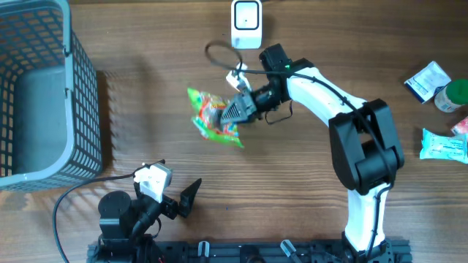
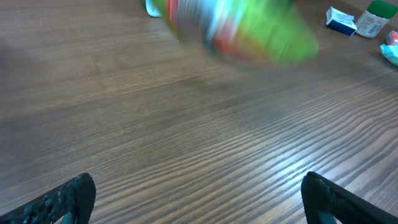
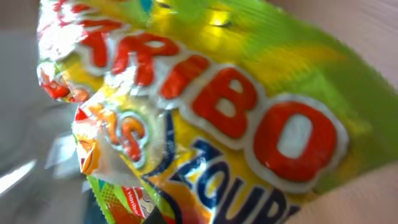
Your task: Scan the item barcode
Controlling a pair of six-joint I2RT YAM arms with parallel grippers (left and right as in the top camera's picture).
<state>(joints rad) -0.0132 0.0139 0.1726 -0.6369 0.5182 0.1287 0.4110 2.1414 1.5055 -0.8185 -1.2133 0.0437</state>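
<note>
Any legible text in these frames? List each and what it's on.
"RIBO": big red letters on the candy bag, right wrist view, start cut off.
"ZOUR": blue letters below, same bag, end cut off.
Small red print low on the bag: blurred.
On the scanner: nothing readable.
On the packets at the right edge: too small.
Left wrist view: bag blurred, illegible.
</note>
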